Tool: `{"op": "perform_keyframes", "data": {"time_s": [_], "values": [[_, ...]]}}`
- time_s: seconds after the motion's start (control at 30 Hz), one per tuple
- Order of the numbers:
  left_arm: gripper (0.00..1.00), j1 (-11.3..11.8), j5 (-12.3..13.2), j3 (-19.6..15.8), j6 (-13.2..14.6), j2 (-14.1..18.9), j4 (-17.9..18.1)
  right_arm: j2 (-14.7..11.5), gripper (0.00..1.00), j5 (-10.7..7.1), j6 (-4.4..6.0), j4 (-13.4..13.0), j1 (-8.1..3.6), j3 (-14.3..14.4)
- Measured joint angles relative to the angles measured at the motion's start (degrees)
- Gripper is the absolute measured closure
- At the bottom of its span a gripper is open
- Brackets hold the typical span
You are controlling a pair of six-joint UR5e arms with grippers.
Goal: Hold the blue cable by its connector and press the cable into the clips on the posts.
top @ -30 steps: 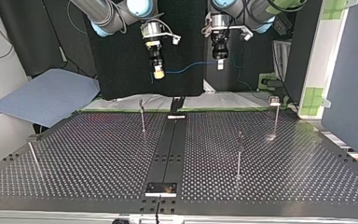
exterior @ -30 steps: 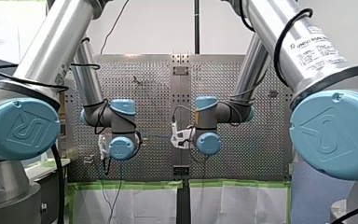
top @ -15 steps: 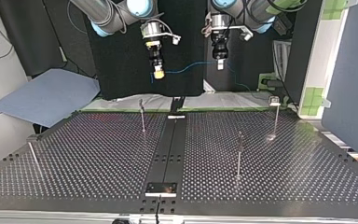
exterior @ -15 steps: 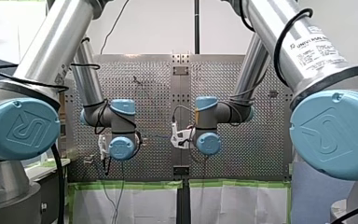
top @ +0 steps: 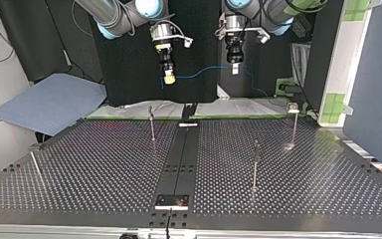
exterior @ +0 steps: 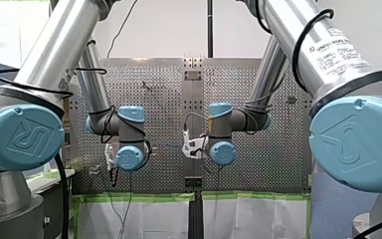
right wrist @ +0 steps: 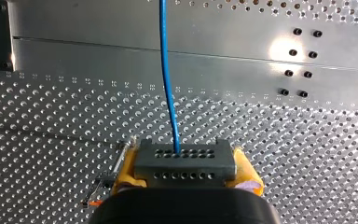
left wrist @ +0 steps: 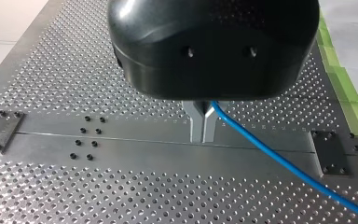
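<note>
Perforated table (top: 303,189): metal, with holes in a regular grid. A solid strip (top: 179,159) runs down its middle from the far edge to the near edge in the top view. A small dark plate (top: 171,200) sits on the strip at the near edge. A second plate (top: 188,124), catching light, sits at the far edge. A blue-grey sheet (top: 49,102) lies off the table, beyond its far left corner in the top view. A black drape (top: 129,64) hangs behind the far edge. A white panel (top: 340,55) with green tape squares stands past the far right corner. In the front view, a white cover (exterior: 149,219) bordered with green tape (exterior: 134,197) runs along the table's lower edge.
</note>
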Motion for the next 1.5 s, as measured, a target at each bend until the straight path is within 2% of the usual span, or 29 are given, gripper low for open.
{"op": "perform_keyframes", "data": {"time_s": [0.57,0.73,1.03,1.5], "values": [[1.0,0.16,0.17,-0.04,0.18,-0.22,-0.2,0.08,1.0,0.06,-0.08,0.12,0.08,0.09],[1.0,1.26,0.33,-0.07,0.48,-2.3,-1.42,1.72,1.0,0.23,-0.46,1.7,0.75,0.75],[1.0,1.48,0.35,-0.09,0.53,-6.81,-1.66,2.96,1.0,0.27,-0.53,2.53,0.87,0.87],[1.0,1.49,0.35,-0.09,0.53,-7.38,-1.67,2.99,1.0,0.27,-0.53,2.55,0.88,0.88]]}}
